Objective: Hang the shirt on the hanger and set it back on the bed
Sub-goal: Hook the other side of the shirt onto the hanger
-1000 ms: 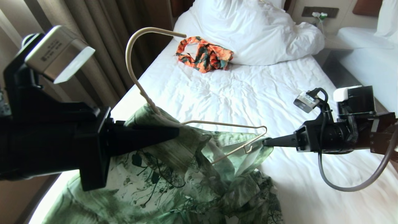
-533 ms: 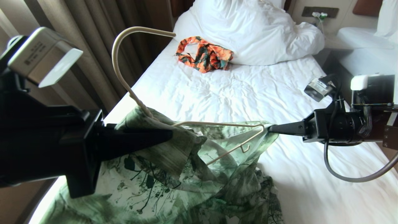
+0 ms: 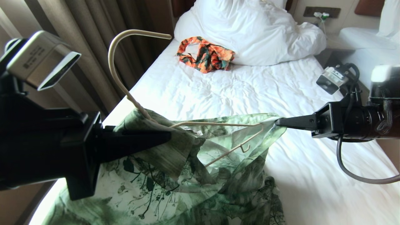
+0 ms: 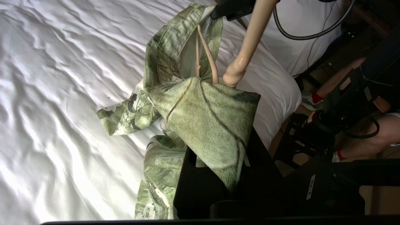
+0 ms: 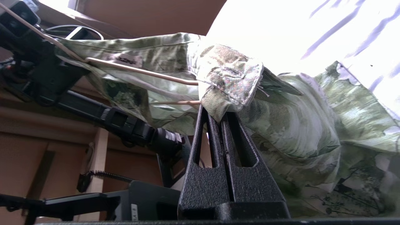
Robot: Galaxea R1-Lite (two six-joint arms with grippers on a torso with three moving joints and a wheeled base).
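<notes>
The light green printed shirt lies bunched at the near left of the bed, its upper part lifted off the sheet. The cream wire hanger sits inside that lifted part, hook rising to the left. My left gripper is shut on the collar fabric just below the hanger's neck; the cloth hides whether the wire is pinched too. My right gripper is shut on a seamed fold of the shirt, stretched just past the hanger's right end.
An orange-and-teal garment lies further up the bed, before the bunched white duvet. Curtains hang close on the left. A second bed stands to the right. A person's legs show beside the bed.
My right gripper has moved right and up, drawing the shirt's edge out past the hanger's right end. The left gripper and hanger hook have shifted a little to the left.
</notes>
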